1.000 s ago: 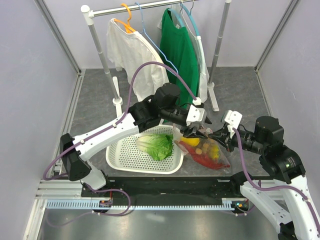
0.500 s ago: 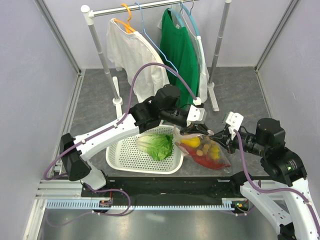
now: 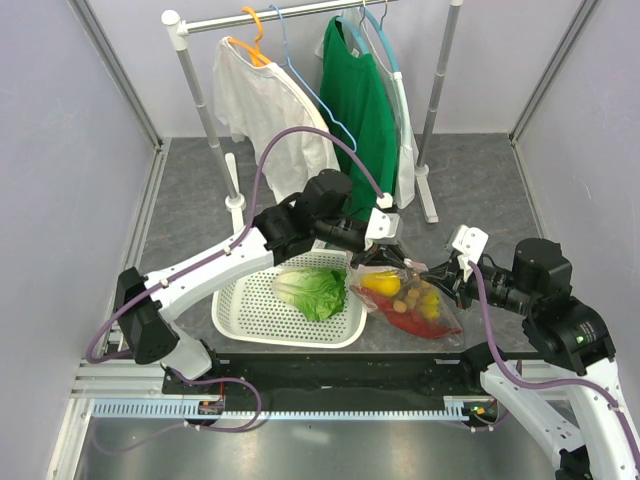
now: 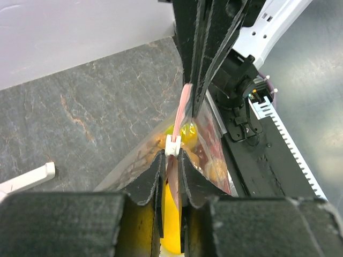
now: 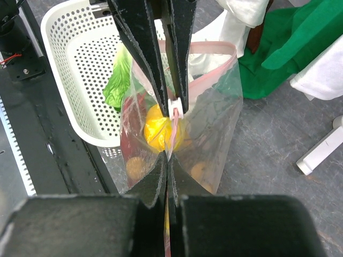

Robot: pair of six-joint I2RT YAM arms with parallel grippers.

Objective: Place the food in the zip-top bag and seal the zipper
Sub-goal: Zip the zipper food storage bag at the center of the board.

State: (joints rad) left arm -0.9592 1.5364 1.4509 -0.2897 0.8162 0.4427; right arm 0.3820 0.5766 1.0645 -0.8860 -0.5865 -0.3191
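Most food is held in the zip-top bag; lettuce is left in the basket; the zipper, seemingly half-shut, is pinched by left gripper and right gripper.

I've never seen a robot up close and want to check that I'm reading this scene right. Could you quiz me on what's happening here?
1. True or false: the green lettuce lies inside the zip-top bag.
2. What are the left gripper and right gripper both shut on? A) the zipper B) a green shirt C) a hanger
3. Fill in: the small white slider sits ___ the two grippers.

Key: 1 false, it lies in the white basket. 2 A. 3 between.
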